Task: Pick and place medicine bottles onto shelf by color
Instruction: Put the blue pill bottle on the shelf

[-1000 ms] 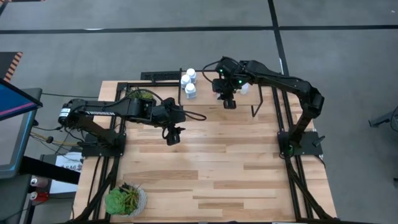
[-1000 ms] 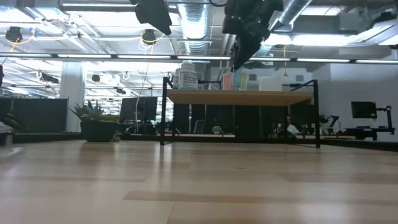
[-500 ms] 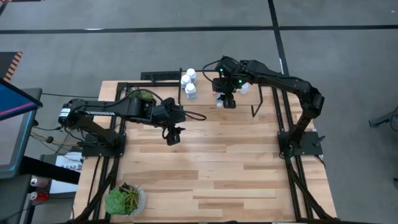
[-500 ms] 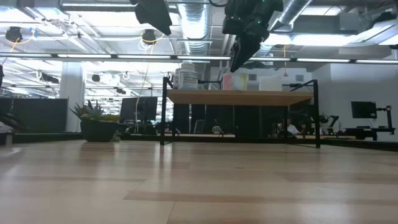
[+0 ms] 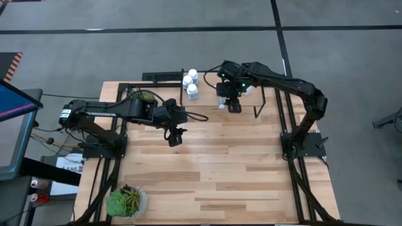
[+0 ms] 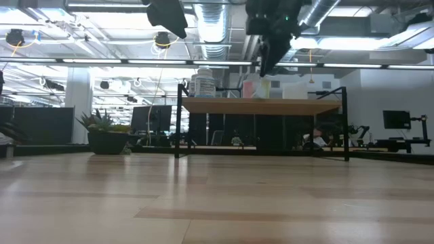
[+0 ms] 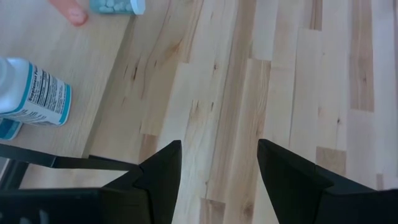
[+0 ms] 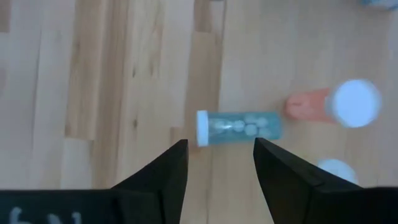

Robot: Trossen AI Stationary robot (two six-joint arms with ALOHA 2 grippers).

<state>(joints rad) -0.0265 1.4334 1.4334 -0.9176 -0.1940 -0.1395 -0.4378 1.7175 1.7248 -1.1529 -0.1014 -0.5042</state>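
The desk (image 5: 207, 169) is a wide plank top, and most of it is bare. At its far edge stands the shelf (image 5: 207, 97), a small wooden board on thin black legs. Two plants are on the left side, one (image 5: 127, 201) at the near corner and one (image 5: 144, 96) by the shelf.

The left arm waits over the middle of the desk. Its claw (image 5: 174, 137) is open and holds nothing; in its wrist view only bare planks lie between the fingers.

The right claw (image 5: 233, 105) hangs above the shelf, near the front edge. Its fingers are apart and nothing is between them. In the right wrist view a blue bottle (image 8: 239, 125) lies on its side on the shelf board, just ahead of the fingertips, with its white cap pointing away from an orange bottle (image 8: 333, 104) that stands upright close to it.

Three white bottles (image 5: 190, 83) stand together at the left end of the shelf.

I judge that the step in hand is the placing of the blue bottle, and that it has ended badly, because the bottle lies flat. The next move probably asks the right claw to come down over the lying bottle, close across its body and set it upright, without pushing the orange one.
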